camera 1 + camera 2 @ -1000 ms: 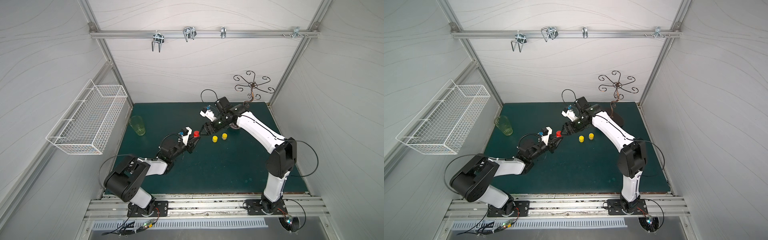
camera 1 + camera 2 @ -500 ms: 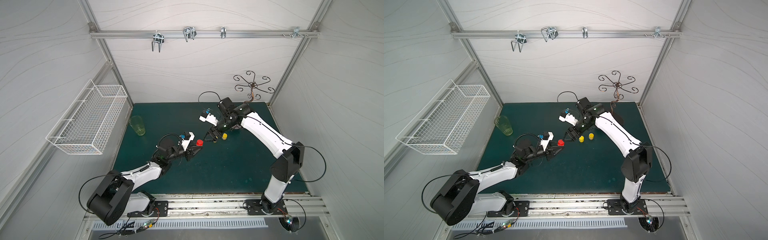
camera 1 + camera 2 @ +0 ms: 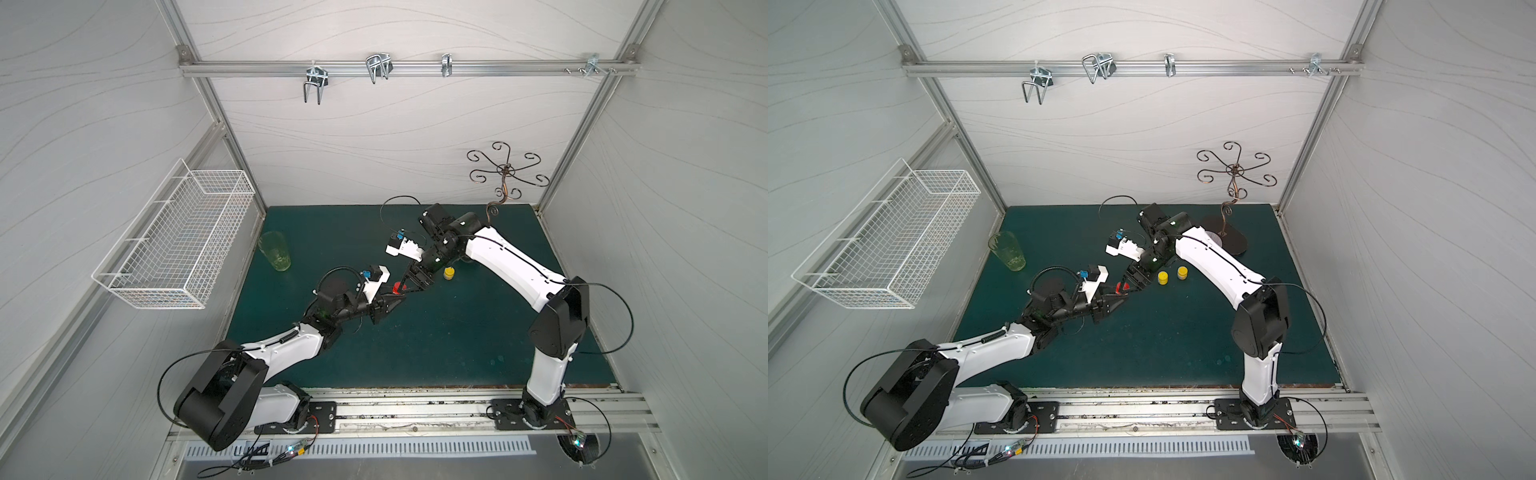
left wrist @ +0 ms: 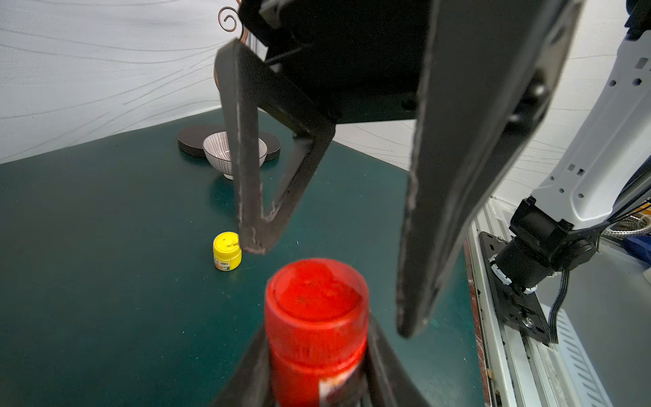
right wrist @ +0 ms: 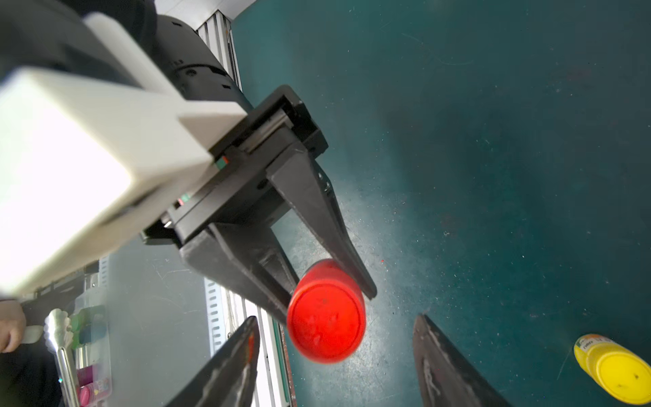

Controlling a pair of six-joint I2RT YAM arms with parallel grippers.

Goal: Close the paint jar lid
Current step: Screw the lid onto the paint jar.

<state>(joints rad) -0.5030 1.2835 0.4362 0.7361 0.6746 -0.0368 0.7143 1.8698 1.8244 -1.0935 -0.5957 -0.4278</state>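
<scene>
Left fingers (image 5: 317,211) pinching red paint jar (image 4: 313,356) below lid (image 5: 326,317), over middle of green desk (image 3: 457,340). Right fingers (image 5: 444,366) spread, straddling lid from above, not touching. Yellow jar (image 4: 227,252) nearby.

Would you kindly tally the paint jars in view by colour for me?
red paint jar: 1
yellow paint jars: 2
total: 3
</scene>
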